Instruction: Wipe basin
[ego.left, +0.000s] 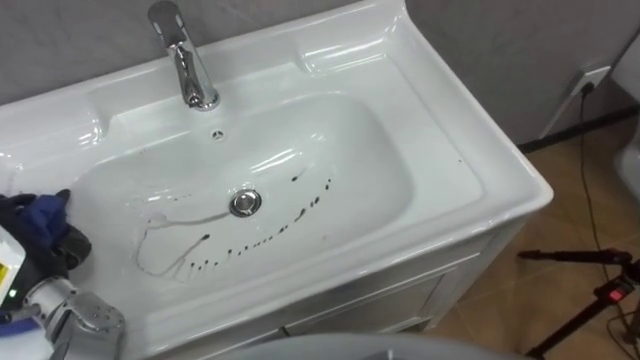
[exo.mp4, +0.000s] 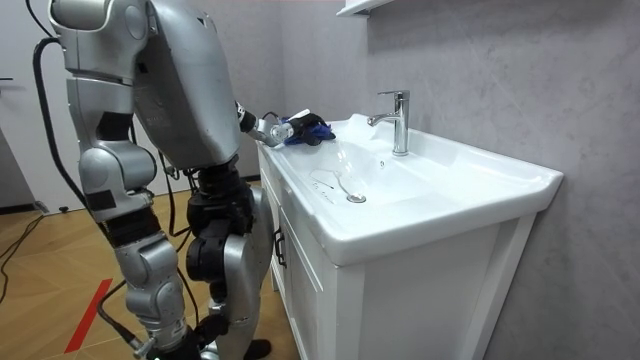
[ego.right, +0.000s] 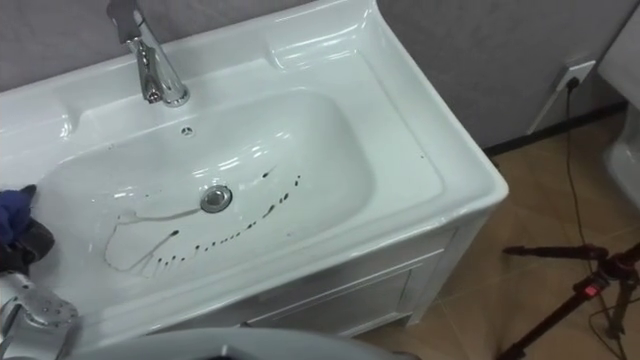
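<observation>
The basin (ego.left: 470, 165) lies straight before the robot, its long side running left to right across the front. The left hand (ego.left: 72, 312) sits at the basin's left rim, with a blue cloth (ego.left: 35, 215) bunched at its tip (whether it grips the cloth or merely rests against it cannot be told). The right hand (exo.mp4: 165, 335) hangs low at the robot's side in the room view, its state unclear, so the left is plainly nearer.

The dirt to be wiped, a row of dark marks (ego.left: 265, 238), lies to the right of the cloth and down in the bowl, just on the near side of the drain (ego.left: 245, 202). The row slants from near-left to far-right, so a sweep would likely go rightward along it.

By count: one basin, one tap (ego.left: 188, 62), one drain, one cloth, one row of dashes plus one looping grey line (ego.left: 165, 225) beside it.
</observation>
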